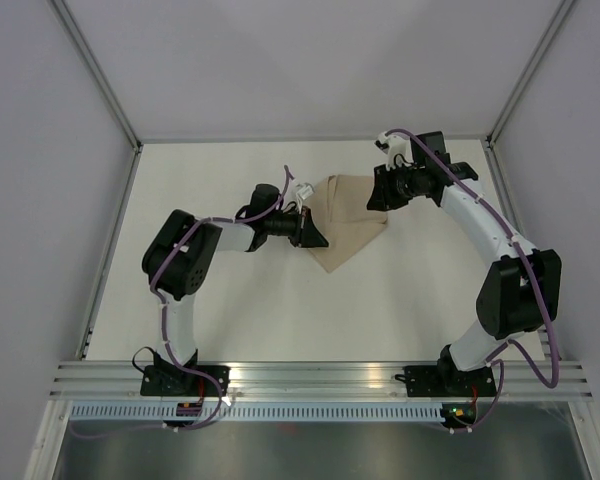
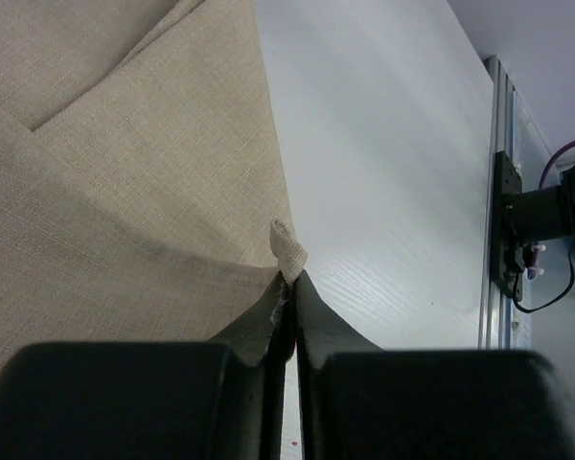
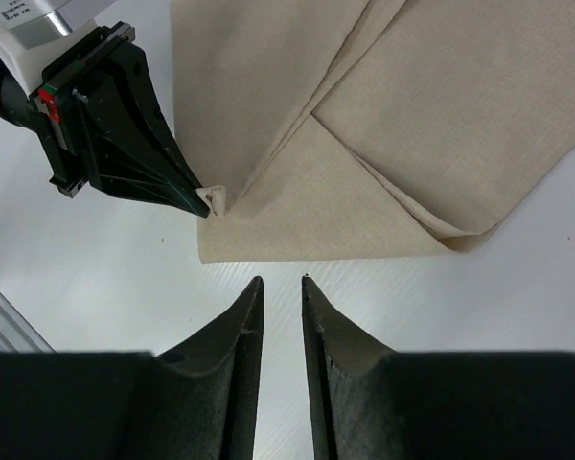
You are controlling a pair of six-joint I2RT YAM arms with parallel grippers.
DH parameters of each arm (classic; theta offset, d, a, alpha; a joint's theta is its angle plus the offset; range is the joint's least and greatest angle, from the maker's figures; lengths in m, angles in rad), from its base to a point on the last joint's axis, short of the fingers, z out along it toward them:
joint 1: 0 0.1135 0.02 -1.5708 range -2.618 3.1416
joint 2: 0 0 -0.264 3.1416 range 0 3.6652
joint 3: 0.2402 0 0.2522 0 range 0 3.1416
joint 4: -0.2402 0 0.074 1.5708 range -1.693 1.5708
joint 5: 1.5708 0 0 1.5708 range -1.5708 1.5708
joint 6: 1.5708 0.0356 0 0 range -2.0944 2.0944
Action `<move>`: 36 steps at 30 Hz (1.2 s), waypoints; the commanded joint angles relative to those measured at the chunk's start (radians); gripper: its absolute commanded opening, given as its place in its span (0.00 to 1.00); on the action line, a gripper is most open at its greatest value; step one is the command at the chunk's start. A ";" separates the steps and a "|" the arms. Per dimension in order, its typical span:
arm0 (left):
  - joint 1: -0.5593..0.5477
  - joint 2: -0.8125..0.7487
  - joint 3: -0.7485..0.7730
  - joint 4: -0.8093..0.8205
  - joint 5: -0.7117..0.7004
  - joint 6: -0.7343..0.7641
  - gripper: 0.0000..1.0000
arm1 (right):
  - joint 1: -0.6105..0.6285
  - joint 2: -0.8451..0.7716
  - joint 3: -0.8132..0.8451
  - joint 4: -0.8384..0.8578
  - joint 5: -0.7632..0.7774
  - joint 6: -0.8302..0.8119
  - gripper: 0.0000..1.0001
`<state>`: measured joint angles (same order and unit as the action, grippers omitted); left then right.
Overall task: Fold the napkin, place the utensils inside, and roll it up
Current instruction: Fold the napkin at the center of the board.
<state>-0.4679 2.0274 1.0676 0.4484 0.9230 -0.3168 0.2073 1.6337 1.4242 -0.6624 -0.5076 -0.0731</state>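
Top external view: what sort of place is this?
Probably a lab robot workcell: plain white panels in aluminium framing enclose a white table, and the left arm and right arm are bolted to an aluminium rail at its edge.

Plain beige napkin [image 1: 348,228], black grippers

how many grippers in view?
2. The black left gripper is shut on a corner of the folded beige cloth napkin; the black right gripper hangs open just off its edge.
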 commanded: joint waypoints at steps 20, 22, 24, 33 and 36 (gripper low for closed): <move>-0.081 -0.105 -0.005 0.013 -0.177 0.074 0.52 | 0.000 -0.014 -0.105 0.050 0.037 -0.030 0.28; -0.081 -0.105 0.009 0.001 -0.170 0.068 0.53 | -0.002 -0.018 -0.113 0.049 0.043 -0.034 0.27; -0.086 -0.096 0.029 -0.013 -0.159 0.067 0.53 | -0.002 -0.020 -0.116 0.050 0.050 -0.039 0.28; -0.084 -0.355 -0.121 0.086 -0.453 -0.042 0.53 | 0.009 -0.020 -0.082 0.023 0.127 -0.039 0.29; -0.081 -0.503 -0.161 -0.045 -0.715 -0.106 0.56 | 0.027 0.006 -0.033 -0.015 0.173 -0.056 0.29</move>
<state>-0.5476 1.7031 0.9218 0.4301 0.4877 -0.3344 0.2157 1.6371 1.3159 -0.6521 -0.4088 -0.1101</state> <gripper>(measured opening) 0.552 0.284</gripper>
